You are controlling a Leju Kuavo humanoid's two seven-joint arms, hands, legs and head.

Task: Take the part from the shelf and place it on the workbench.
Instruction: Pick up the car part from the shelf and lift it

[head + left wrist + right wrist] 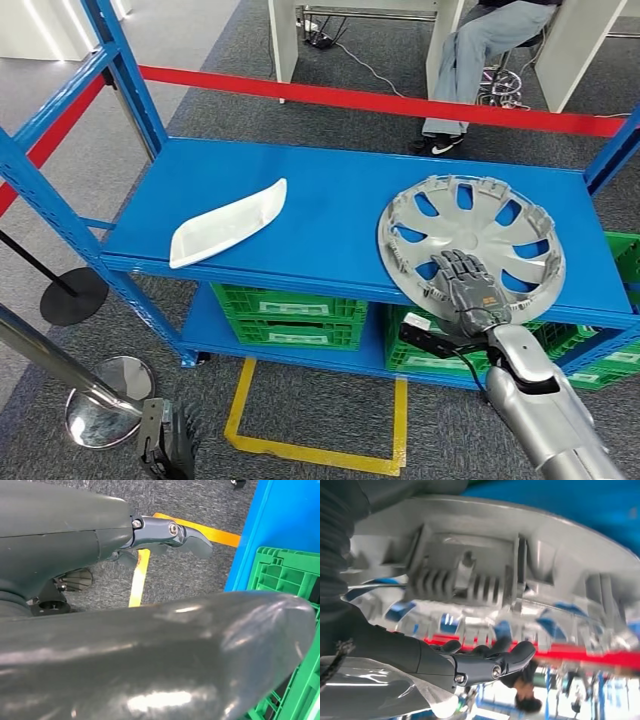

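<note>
Right hand (pixel 469 290) is already at the wheel cover (pixel 483 235), fingers laid flat over its near rim, though whether it's gripping I can't tell. It lies flat on the shelf (pixel 332 215), right end. Left hand (pixel 167 440) hangs low, well away.

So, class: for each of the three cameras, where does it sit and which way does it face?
Head view: high on the body, facing down at the blue shelf; right hand on the hubcap.
Left wrist view: behind the left hand, facing the floor and a green crate.
Right wrist view: close above the hubcap.
Shared: hubcap, head and right wrist views.
</note>
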